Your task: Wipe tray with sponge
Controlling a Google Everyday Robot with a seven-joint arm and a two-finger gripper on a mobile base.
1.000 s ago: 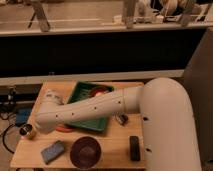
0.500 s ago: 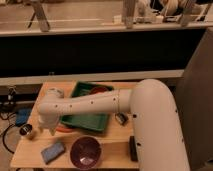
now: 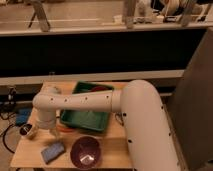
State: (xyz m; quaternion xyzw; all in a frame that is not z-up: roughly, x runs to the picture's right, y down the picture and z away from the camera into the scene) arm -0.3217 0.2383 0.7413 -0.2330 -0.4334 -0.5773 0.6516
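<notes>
so, standing by the desk (image 3: 30,156), this is what worries me:
sponge (image 3: 53,151): lying flat near the front left of the desk, just left of the purple bowl (image 3: 85,152), nothing holding it.
tray (image 3: 86,121): green, sitting further back in the middle of the desk, partly under the white arm (image 3: 80,102).
end effector (image 3: 51,132): hanging off the wrist above and a little behind the sponge; i cannot tell how its grasping parts are set from where i look.
task progress: by my guess the sponge is not picked up yet, so no wiping has started.
risk, missed pick: the sponge is thin and soft, so a descent that lands slightly off could just press or shove it along the desk.
risk, bowl: it sits just beside the sponge, and a sideways drift on the way down could knock it toward the front edge.
risk, small cup-like thing (image 3: 29,131): close on the wrist's left, easy to tip if the wrist swings.
risk, tray: the arm lies right over it, so dropping the elbow could push the tray.
</notes>
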